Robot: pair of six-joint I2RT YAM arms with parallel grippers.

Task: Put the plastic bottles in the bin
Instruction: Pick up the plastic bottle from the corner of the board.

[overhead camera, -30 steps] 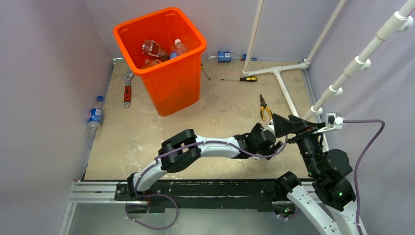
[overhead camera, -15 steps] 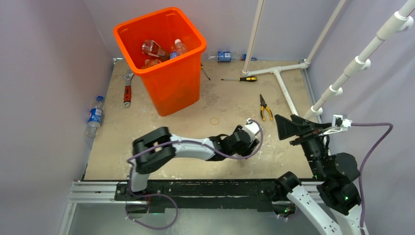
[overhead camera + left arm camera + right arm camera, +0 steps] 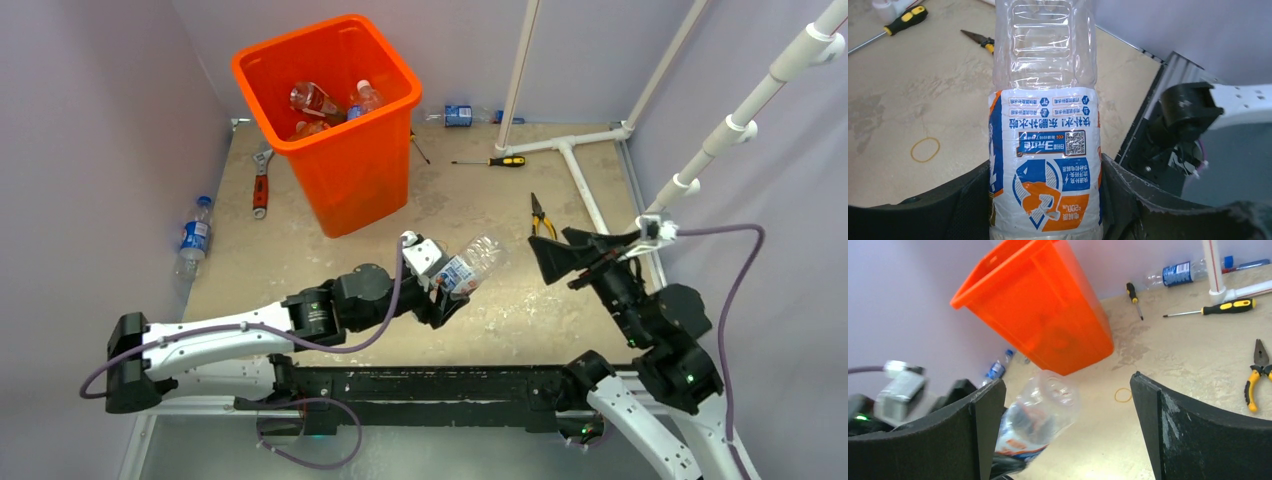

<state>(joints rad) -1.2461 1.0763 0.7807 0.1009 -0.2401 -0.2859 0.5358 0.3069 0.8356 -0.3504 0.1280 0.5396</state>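
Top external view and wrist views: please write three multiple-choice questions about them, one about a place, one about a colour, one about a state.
1. In the top view, where does the wrench lie?
A) left of the bin
B) right of the bin
C) inside the bin

2. What colour is the bin?
A) blue
B) orange
C) green

3. What is the state of the left gripper?
A) open, holding nothing
B) shut on a bottle
C) out of every view

Answers:
1 A: the wrench lies beside the bin's left wall.
2 B: its walls and rim are bright orange.
3 B: its jaws clamp the bottle's labelled body.
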